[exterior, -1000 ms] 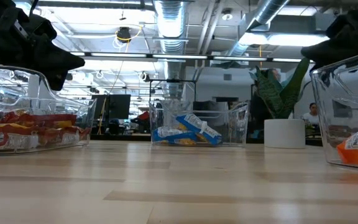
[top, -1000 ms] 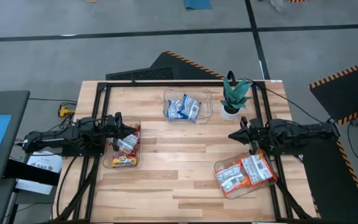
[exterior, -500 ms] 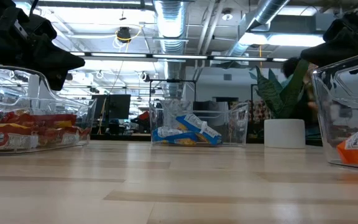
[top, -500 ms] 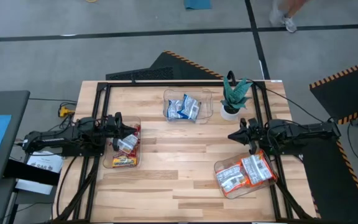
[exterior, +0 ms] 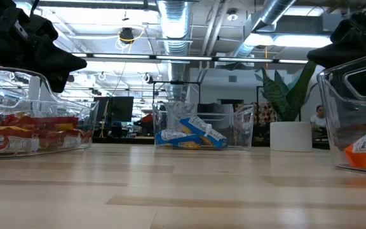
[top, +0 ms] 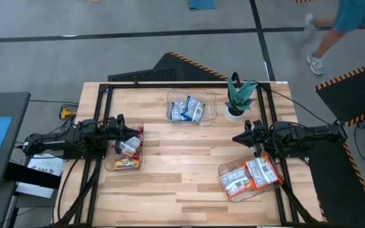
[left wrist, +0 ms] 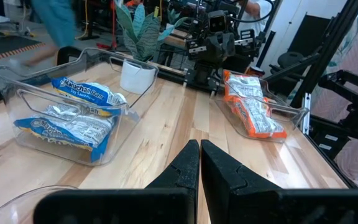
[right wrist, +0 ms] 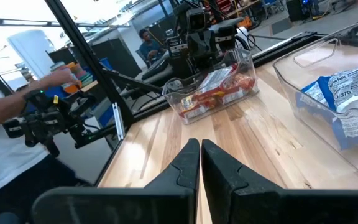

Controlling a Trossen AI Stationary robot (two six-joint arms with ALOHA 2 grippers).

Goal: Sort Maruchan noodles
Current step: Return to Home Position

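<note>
The Maruchan noodles lie in three clear bins. Red and yellow packets (top: 127,149) lie in the left bin (top: 124,166), blue-and-white packets (top: 187,110) in the far middle bin (top: 191,96), orange-and-white packets (top: 248,175) in the right bin (top: 228,172). My left gripper (top: 135,133) hovers shut and empty over the left bin's far end; its touching fingertips show in the left wrist view (left wrist: 199,148). My right gripper (top: 236,137) hovers shut and empty above the table, just beyond the right bin; its fingertips show in the right wrist view (right wrist: 200,147).
A small potted green plant (top: 238,99) in a white pot stands at the far right, beside the blue bin and near my right gripper. Bare wooden table (top: 182,164) lies between the bins. A person (top: 341,25) walks on the floor beyond the table's far right.
Both arms have kept still and the packets have not moved. A person has walked across the floor beyond the table's far right corner.
</note>
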